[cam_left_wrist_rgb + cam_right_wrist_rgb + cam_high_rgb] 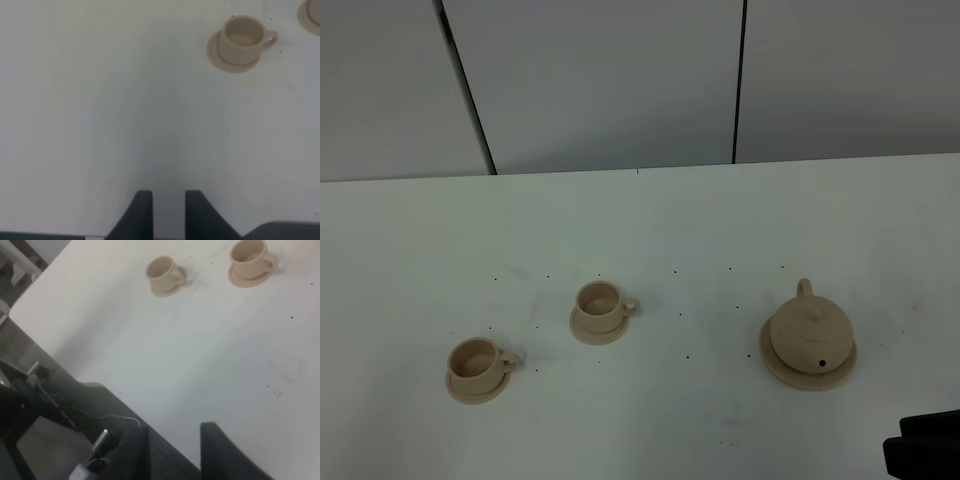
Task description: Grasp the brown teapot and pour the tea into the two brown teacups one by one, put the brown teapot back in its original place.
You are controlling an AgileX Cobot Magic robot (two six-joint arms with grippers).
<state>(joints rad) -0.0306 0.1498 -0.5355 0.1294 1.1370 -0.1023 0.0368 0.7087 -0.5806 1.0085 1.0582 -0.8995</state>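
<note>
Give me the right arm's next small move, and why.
Probably reach the right gripper, fingers open and empty, toward the brown teapot. The teapot sits untouched on its plate, and both teacups look empty.

We take this for a robot lab or test room: a plain white flat tabletop [650,215] stands before smooth pale grey wall panels [600,80] split by dark seams. Below the table's edge we see a thin white cable [119,418] among dark rig parts.
</note>
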